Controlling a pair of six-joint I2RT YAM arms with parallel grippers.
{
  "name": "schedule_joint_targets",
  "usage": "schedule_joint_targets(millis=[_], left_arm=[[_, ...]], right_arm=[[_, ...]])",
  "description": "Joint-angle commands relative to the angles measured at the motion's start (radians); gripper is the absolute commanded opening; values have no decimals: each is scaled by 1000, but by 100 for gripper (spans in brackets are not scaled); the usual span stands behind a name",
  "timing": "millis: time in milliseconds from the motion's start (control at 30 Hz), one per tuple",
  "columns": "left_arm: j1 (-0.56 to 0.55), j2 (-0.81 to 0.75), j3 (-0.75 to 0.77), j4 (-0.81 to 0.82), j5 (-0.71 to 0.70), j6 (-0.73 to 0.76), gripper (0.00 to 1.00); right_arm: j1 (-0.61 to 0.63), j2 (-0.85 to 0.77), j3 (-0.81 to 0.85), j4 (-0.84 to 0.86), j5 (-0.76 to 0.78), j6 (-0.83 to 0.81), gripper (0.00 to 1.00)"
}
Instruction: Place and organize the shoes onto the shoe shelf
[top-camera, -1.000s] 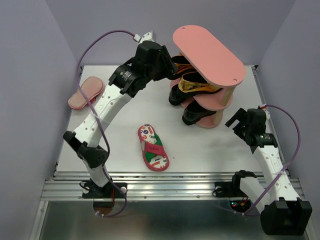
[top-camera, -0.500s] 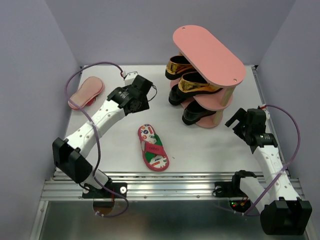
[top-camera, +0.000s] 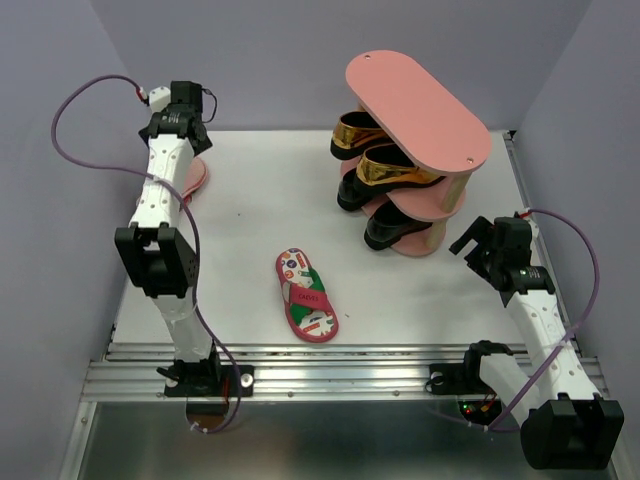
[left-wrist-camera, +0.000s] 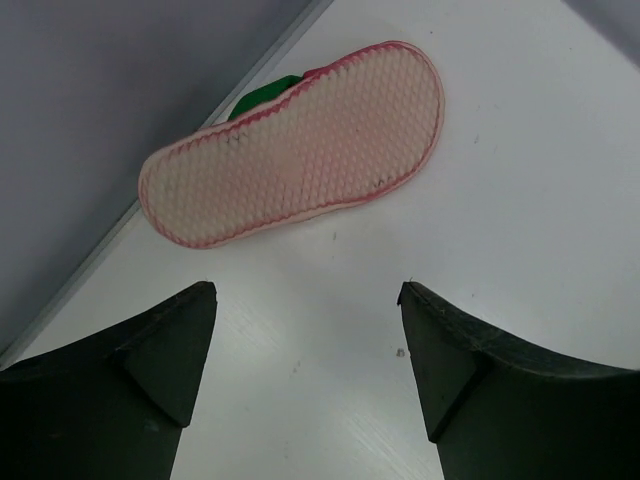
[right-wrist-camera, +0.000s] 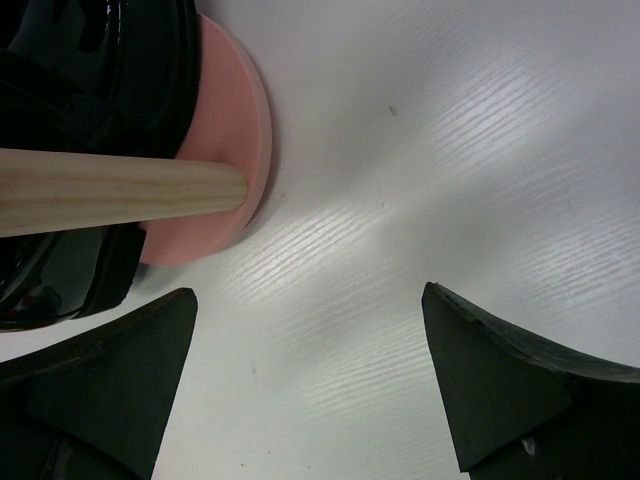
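Note:
The salmon-pink shoe shelf (top-camera: 416, 108) stands at the back right. Two gold loafers (top-camera: 386, 166) sit on its middle board and two black loafers (top-camera: 391, 229) on the bottom board. One pink flip-flop (top-camera: 307, 296) lies footbed up in the middle of the table. The other flip-flop (left-wrist-camera: 300, 140) lies sole up by the left wall, its green strap (left-wrist-camera: 262, 94) peeking out. My left gripper (left-wrist-camera: 305, 290) hovers above it, open and empty. My right gripper (right-wrist-camera: 310, 295) is open and empty beside the shelf's bottom board (right-wrist-camera: 236, 130) and wooden post (right-wrist-camera: 110, 190).
Purple walls close in on the left, back and right of the white table (top-camera: 250, 230). The left arm's elbow (top-camera: 150, 258) rises over the table's left side. A metal rail (top-camera: 330, 375) runs along the near edge.
My left arm has swung from the shelf's middle board to the far left, above the overturned flip-flop, and its jaws have widened. The right arm has not moved.

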Motion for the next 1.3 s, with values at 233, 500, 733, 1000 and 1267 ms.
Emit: schedule_joint_targets(millis=[233,500,733,1000,1267], left_arm=[[212,358,391,52,330,261,89],[251,420,365,135,361,327,90],[281,506,350,167,506,353,88],[230,460,146,205,468,287,81],[100,308,-217,329,437,223,79]], right_arm=[[-2,-21,5,39,-9,-8,100],[-2,19,21,35,-9,-16,100],[-2,28,31,27,6,-8,100],[-2,53,44,24,12,13,100],[-2,67,61,29,20,15,100]])
